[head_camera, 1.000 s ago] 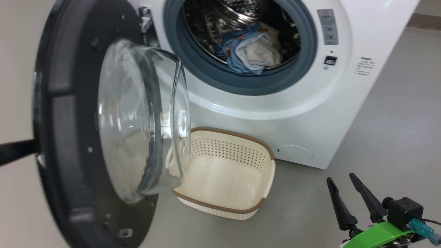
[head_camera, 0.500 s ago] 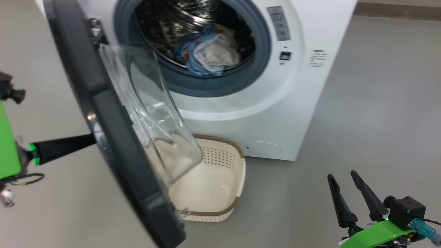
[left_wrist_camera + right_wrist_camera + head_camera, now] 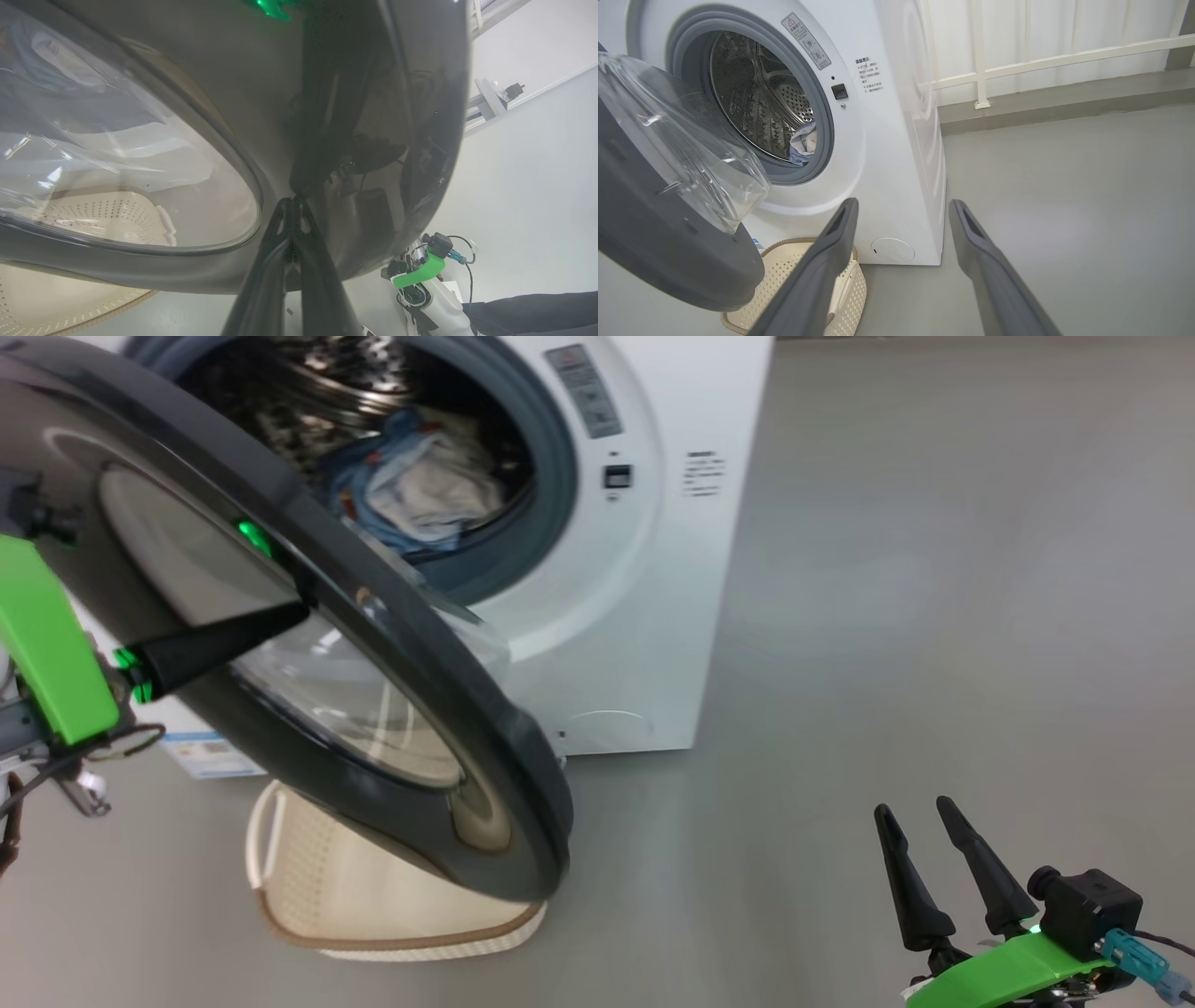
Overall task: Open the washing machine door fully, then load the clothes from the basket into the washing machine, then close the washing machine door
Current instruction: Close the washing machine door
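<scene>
**Front-loader with its door part-way open, load in the drum, basket beneath**

Far left: the left end effector [image 3: 297, 612] is clenched, its two long dark fingers pressed together with nothing between them. Their tips touch the glossy outer face of the large round black washing machine door [image 3: 411, 653], at the edge of its clear glass window [image 3: 308, 709]. In the left wrist view the closed end effector [image 3: 293, 200] meets its own reflection on the dark ring of the door [image 3: 355, 93].

Left of centre: the door stands at an angle, neither shut nor swung fully back. The right wrist view shows its grey inner side [image 3: 668, 252] and the bulging glass bowl [image 3: 682, 149] turned towards the drum. Below the door, on the floor just in front of the machine, stands the small rectangular cream plastic basket [image 3: 308, 887] with perforated sides and a brown rim. The door hides much of it; the parts that show [image 3: 46, 303] [image 3: 857, 291] hold no garment. A small blue label [image 3: 210, 751] shows behind it, low on the machine.

Centre: the big white boxy washing machine [image 3: 635, 616] [image 3: 887, 163] has its blue-grey gasket and steel drum exposed. The clothes [image 3: 420, 490], light blue fabric around a cream-white piece, lie inside the drum near its front lip [image 3: 803, 140].

Right: bare grey floor [image 3: 934, 569]. At the lower right the right end effector [image 3: 913, 810] [image 3: 902, 205] is released, fingers spread and empty, well apart from the machine.
</scene>
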You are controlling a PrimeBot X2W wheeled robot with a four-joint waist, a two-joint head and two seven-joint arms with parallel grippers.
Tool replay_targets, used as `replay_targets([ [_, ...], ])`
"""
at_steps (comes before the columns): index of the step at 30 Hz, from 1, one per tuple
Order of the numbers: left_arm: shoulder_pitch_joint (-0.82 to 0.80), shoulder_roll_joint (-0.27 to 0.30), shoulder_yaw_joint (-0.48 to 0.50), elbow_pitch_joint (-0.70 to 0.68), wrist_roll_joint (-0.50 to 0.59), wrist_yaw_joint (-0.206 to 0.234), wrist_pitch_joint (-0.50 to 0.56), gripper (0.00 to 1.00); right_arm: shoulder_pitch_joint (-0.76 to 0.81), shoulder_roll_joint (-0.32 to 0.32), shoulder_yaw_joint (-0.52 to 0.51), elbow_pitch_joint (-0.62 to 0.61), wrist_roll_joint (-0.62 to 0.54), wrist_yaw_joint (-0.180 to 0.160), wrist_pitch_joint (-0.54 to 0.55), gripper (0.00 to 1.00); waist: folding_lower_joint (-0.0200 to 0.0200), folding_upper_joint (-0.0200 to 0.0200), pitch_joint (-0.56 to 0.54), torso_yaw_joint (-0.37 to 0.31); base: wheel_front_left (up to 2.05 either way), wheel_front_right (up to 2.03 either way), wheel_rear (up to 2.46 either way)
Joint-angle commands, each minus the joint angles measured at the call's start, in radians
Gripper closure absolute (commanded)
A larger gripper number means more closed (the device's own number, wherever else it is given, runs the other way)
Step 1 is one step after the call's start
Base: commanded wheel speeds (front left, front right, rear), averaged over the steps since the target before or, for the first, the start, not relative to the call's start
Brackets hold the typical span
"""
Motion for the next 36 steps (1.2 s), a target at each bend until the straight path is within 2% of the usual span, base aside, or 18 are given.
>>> replay_targets([
  [1,-0.062,0.034,0.037,-0.01,0.015,-0.003,-0.029,1.0,-0.01,-0.004,0.018,-0.026,0.0,0.002,-0.005,0.0,0.0,0.0,0.01,-0.06,0.0,0.0,0.0],
  [9,-0.057,0.044,0.013,0.018,0.02,-0.003,-0.104,1.0,-0.006,-0.003,0.016,-0.023,0.003,0.002,-0.005,0.0,0.0,0.0,0.001,-0.1,0.0,0.0,0.0],
  [18,0.032,0.074,-0.004,0.015,-0.011,-0.003,-0.157,1.0,0.008,-0.011,0.011,-0.024,0.003,0.002,-0.005,0.0,0.0,0.0,-0.021,-0.066,0.0,0.0,0.0],
  [19,0.047,0.079,-0.002,0.014,-0.012,-0.003,-0.167,0.95,0.009,-0.012,0.011,-0.025,0.003,0.002,-0.005,0.0,0.0,0.0,-0.023,-0.061,0.0,0.0,0.0],
  [20,0.063,0.082,0.0,0.014,-0.016,-0.003,-0.178,0.8,0.01,-0.013,0.011,-0.025,0.003,0.002,-0.005,0.0,0.0,0.0,-0.025,-0.055,0.0,0.0,0.0],
  [22,0.099,0.089,0.002,0.011,-0.021,-0.003,-0.197,0.58,0.012,-0.017,0.008,-0.025,0.003,0.002,-0.005,0.0,0.0,0.0,-0.028,-0.044,0.0,0.0,0.0],
  [23,0.118,0.093,0.003,0.011,-0.02,-0.003,-0.21,0.25,0.014,-0.019,0.007,-0.025,0.003,0.002,-0.005,0.0,0.0,0.0,-0.029,-0.039,0.0,0.0,0.0],
  [24,0.138,0.098,0.005,0.009,-0.019,-0.003,-0.224,0.08,0.014,-0.021,0.007,-0.025,0.004,0.002,-0.005,0.0,0.0,0.0,-0.028,-0.035,0.0,0.0,0.0],
  [25,0.158,0.099,0.006,0.008,-0.021,-0.003,-0.239,0.0,0.015,-0.022,0.005,-0.026,0.004,0.002,-0.005,0.0,0.0,0.0,-0.029,-0.029,0.0,0.0,0.0],
  [29,0.212,0.097,0.018,0.012,-0.027,-0.003,-0.293,0.0,0.018,-0.026,-0.003,-0.028,0.004,0.002,-0.005,0.0,0.0,0.0,-0.028,-0.015,0.0,0.0,0.0],
  [36,0.332,0.08,0.027,0.022,-0.012,-0.003,-0.454,0.0,0.022,-0.033,-0.011,-0.03,0.005,0.002,-0.005,0.0,0.0,0.0,-0.029,0.006,0.0,0.0,0.0],
])
